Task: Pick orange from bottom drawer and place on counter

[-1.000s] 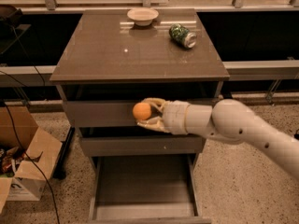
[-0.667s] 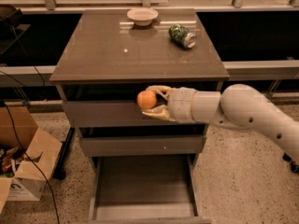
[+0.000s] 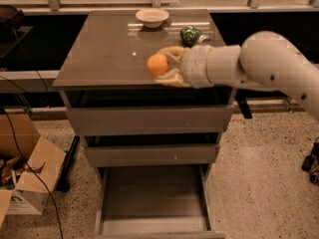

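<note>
Scene at a grey three-drawer cabinet, viewed from the front. The glossy grey-brown slab counter forms its top, and all positions are given from it. A small round orange fruit, the orange, sits over the counter's front edge, slightly right of centre; whether it touches the surface cannot be told. The tan two-finger gripper lies at the same front edge, reaching in from the counter's right side at the end of a thick white arm. Its fingers are drawn in narrowly about the orange, one above and one below the fruit, gripping it from its right. At the counter's back edge, near centre, stands a shallow cream bowl. A green drink can lies on its side at the counter's rear right, just behind the gripper. Below the counter, the two shallower grey drawers appear closed. The bottom drawer, deepest and lowest beneath the counter, is pulled out towards the viewer, its plain grey floor exposed. Lower left of the counter, on the pale speckled floor, rests an open cardboard box.
</note>
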You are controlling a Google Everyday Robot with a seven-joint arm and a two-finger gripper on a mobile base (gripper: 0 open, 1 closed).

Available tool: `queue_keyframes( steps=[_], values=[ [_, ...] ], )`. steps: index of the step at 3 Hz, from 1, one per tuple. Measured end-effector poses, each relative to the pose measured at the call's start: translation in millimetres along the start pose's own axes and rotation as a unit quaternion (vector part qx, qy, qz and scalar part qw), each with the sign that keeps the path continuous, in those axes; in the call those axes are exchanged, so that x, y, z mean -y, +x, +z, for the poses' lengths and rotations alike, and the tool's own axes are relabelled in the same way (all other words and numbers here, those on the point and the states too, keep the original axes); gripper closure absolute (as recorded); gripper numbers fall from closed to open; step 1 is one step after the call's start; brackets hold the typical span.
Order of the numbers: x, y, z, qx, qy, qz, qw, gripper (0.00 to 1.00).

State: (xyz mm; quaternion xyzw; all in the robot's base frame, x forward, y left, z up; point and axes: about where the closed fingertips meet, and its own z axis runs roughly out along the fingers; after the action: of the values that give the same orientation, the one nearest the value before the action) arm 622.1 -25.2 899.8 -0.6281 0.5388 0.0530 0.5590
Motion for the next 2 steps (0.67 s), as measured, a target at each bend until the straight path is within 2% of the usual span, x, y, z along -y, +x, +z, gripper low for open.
queue_keyframes(
  steps=[1, 2],
  values=[
    [50, -2, 7, -0.008, 0.02, 0.002, 0.9998, 1.0],
    [93, 15, 21, -0.02, 0.037, 0.025, 0.9988, 1.0]
  ],
)
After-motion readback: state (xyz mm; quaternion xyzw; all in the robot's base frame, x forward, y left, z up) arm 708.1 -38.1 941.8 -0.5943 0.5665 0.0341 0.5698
